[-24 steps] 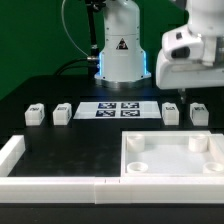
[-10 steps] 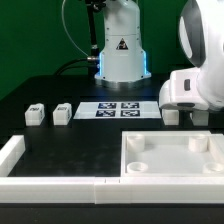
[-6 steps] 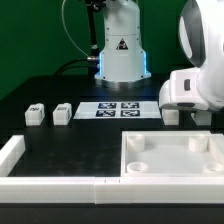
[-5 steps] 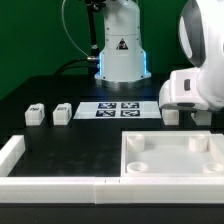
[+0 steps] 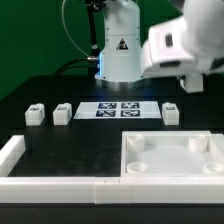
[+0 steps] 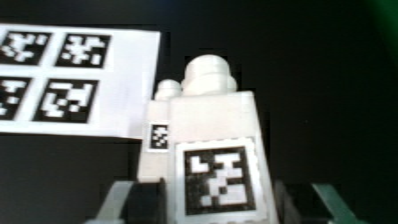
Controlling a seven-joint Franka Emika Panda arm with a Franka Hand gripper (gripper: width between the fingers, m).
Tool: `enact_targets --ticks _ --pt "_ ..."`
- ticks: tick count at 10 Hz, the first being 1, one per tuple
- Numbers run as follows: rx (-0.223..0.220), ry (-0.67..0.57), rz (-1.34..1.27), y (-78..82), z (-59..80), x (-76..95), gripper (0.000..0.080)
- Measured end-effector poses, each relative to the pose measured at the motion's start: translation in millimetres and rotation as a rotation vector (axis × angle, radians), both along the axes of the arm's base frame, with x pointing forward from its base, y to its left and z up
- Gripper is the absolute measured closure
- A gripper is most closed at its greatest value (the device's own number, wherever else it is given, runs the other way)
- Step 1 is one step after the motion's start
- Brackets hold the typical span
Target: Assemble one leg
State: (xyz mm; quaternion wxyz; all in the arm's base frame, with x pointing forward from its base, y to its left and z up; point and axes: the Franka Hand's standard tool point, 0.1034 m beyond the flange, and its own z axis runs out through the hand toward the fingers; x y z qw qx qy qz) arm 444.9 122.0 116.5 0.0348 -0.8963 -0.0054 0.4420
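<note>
My gripper (image 6: 217,203) is clamped on the leg (image 6: 214,140). The block sits squarely between the two fingers (image 6: 125,198), with its tag facing the wrist camera and its peg end pointing away from the palm.

In the exterior view the hand hangs well above the table, toward that view's right. The held leg is hard to make out there. Below lie the marker board (image 5: 120,109), one loose leg (image 5: 170,113) just beside it, two more legs (image 5: 48,114) well apart on the other side, and the tray panel (image 5: 170,136) in front.

I judge the step to be transport to a round socket (image 5: 139,156).

1. Apply firm, even grip pressure.
2. Centre the peg over the socket.
3. Lower straight, without tilt.
4. Release only once seated.

A slanted approach risks jamming the peg on the socket rim.
</note>
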Motion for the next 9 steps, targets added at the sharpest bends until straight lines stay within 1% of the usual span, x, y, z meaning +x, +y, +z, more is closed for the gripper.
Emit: enact_targets --ticks 1,2,3,4,5,6,7,8,9 --pt "-0.048 -0.02 -0.036 4.9 5.4 -6.0 0.0507" --pt "-0.041 -0.11 -0.037 7.9 1.6 -3.1 0.0507" --pt "-0.029 -0.205 -0.036 6.0 -3.1 4.0 0.0506" --pt "0.0 -0.321 -0.002 -2.2 -15.6 22.5 0.0506" --pt "0.013 -0.401 0.025 -11.5 0.4 50.1 0.0506" --pt "0.023 -0.514 0.051 -14.9 23.9 79.3 0.0506" --pt "0.04 -0.598 0.061 -11.9 37.2 105.3 0.0506" --pt "0.041 -0.71 0.072 -3.9 44.0 131.3 0.0506" --pt "0.048 -0.801 0.068 -1.0 44.5 138.1 0.0506"
